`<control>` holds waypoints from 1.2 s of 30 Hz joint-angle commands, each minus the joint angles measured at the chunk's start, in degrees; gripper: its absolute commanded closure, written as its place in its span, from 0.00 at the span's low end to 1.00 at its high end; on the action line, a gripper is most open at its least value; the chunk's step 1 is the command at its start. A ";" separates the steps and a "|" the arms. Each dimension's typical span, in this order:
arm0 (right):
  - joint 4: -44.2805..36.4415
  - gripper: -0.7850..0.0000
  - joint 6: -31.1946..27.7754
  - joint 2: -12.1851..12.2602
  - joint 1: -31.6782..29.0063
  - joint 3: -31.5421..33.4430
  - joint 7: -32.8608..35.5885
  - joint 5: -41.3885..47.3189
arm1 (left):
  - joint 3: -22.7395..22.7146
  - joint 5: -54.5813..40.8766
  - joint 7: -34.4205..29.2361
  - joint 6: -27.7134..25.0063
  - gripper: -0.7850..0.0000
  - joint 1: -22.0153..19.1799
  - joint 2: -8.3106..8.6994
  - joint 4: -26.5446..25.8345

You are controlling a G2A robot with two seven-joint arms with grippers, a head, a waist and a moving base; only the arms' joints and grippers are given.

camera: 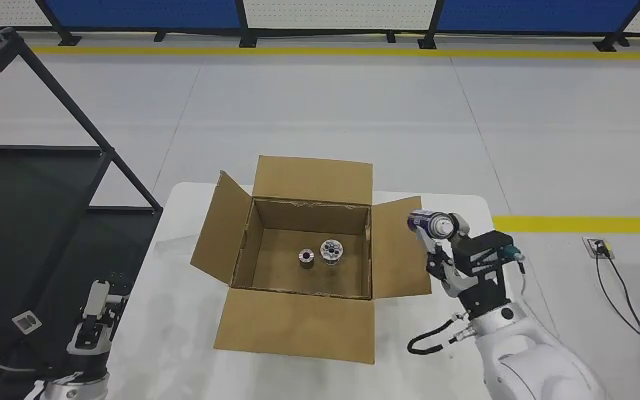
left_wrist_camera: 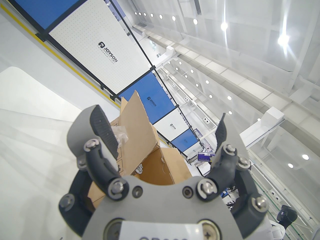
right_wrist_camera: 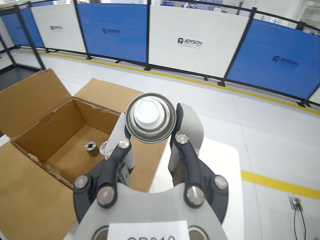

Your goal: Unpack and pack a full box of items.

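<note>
Cardboard box (camera: 300,325) open at centre of top view on white table (camera: 180,300); metal cylinder (camera: 306,258) and flanged part (camera: 331,249) on its floor. Right gripper (right_wrist_camera: 151,128) clamps spray can (camera: 427,222) just right of right flap. Left gripper (left_wrist_camera: 161,119) at lower left, fingers spread, empty.

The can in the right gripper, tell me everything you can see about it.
The can is a metal cylinder with a shiny silver rim and a white cap at the centre of its top end, which faces the right wrist camera. From above, its side shows a blue label. The right gripper is shut on it, fingers pressing opposite sides of its body. It is held in the air just outside the right flap of the open cardboard box; nothing else touches it.
</note>
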 commanded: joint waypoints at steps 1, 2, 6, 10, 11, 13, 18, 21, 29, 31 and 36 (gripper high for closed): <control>1.78 1.00 -1.95 -0.11 3.13 -4.13 2.37 -1.16 | 0.00 0.00 0.00 0.00 0.00 0.00 0.00 0.00; 3.03 1.00 -2.74 -0.21 4.64 -6.02 3.53 -1.27 | 0.00 0.00 0.00 0.00 0.00 0.00 0.00 0.00; 8.95 1.00 -4.11 -0.82 11.35 -13.04 8.63 -3.12 | 0.00 0.00 0.00 0.00 0.00 0.00 0.00 0.00; 15.11 1.00 -3.97 -1.62 16.61 -18.32 12.81 -3.30 | 0.00 0.00 0.00 0.00 0.00 0.00 0.00 0.00; 16.65 1.00 -4.04 -1.77 17.87 -19.28 14.73 -3.79 | 0.00 0.00 0.00 0.00 0.00 0.00 0.00 0.00; 19.50 1.00 -3.39 -2.20 19.83 -20.58 16.45 -2.09 | 0.00 0.00 0.00 0.00 0.00 0.00 0.00 0.00; 26.33 1.00 -3.89 -2.90 23.46 -22.79 19.74 0.55 | 0.00 0.00 0.00 0.00 0.00 0.00 0.00 0.00; 29.76 1.00 -3.96 -3.24 24.76 -24.01 20.87 1.14 | 0.00 0.00 0.00 0.00 0.00 0.00 0.00 0.00; 38.48 1.00 -2.27 -4.39 28.64 -26.53 21.60 3.05 | 0.00 0.00 0.00 0.00 0.00 0.00 0.00 0.00; 40.24 1.00 -2.03 -4.68 29.51 -27.20 21.58 3.22 | 0.00 0.00 0.00 0.00 0.00 0.00 0.00 0.00; 44.17 1.00 -1.87 -5.44 31.60 -28.82 21.65 4.27 | 0.00 0.00 0.00 0.00 0.00 0.00 0.00 0.00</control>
